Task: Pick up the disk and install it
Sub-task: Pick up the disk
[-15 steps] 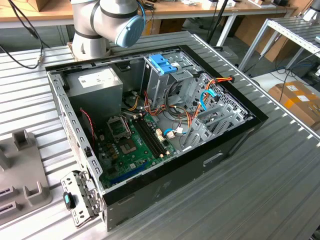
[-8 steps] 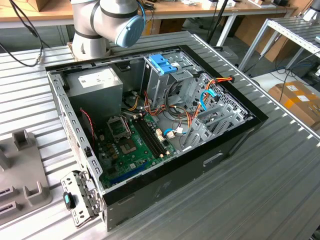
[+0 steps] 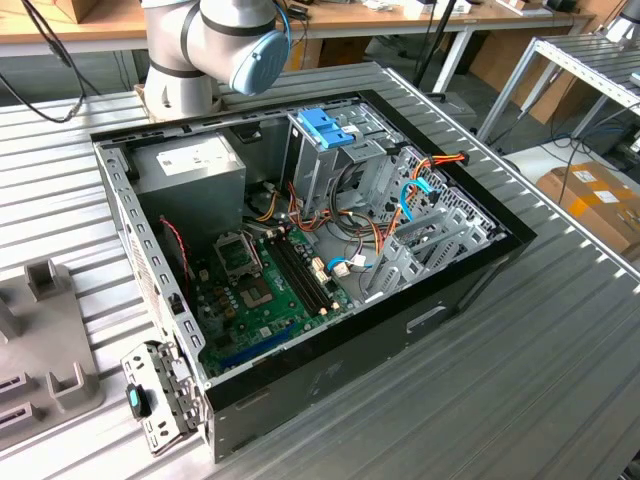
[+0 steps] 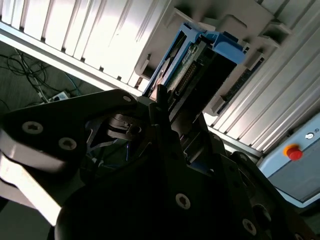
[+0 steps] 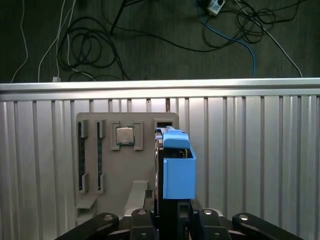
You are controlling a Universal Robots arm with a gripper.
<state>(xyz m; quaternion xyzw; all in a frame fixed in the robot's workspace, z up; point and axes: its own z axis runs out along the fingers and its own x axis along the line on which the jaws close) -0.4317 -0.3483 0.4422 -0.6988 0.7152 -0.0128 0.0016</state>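
Disk (image 5: 178, 170) w/ blue rails, upright

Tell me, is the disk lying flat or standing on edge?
On edge: in the first wrist view the disk shows its narrow side, held in the gripper above the grey holder.

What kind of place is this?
Probably a robot lab or workshop: a robot arm stands by an open computer case on a ribbed metal table, with workbenches behind.

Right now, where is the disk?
In the first wrist view the disk is held on edge in the gripper, above the grey holder on the ribbed table.
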